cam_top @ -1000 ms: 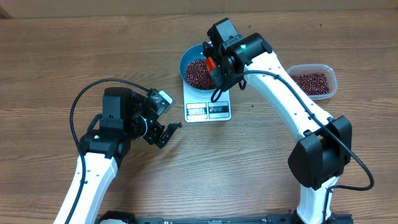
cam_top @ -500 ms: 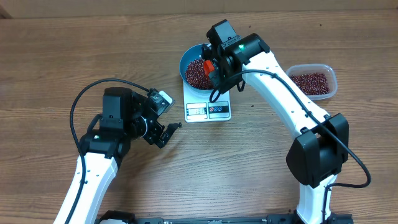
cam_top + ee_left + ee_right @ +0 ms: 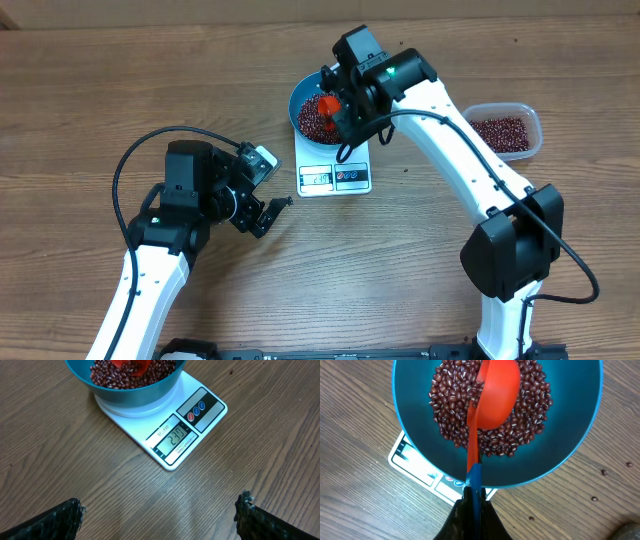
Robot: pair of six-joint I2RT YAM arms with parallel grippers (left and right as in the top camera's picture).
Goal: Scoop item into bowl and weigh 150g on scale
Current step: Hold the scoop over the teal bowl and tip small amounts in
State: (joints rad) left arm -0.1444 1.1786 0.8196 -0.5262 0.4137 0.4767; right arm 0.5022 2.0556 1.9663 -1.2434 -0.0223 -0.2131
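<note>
1. Our right gripper (image 3: 472, 494) pinches a red scoop (image 3: 492, 397) lying on the beans (image 3: 447, 420) in the blue bowl (image 3: 407, 455).
2. We read roughly "230" on the scale (image 3: 172, 442) under it, labelled "SF-400".
3. Our left gripper (image 3: 160, 512) hangs spread above the desk (image 3: 75, 460).

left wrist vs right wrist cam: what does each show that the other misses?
Left wrist only: the readable display and buttons of the scale, plus the open left gripper over bare table.
Right wrist only: the whole red scoop, its handle clamped in the shut right gripper, and stray beans on the wood.
Both: the blue bowl of beans sitting on the scale.
</note>
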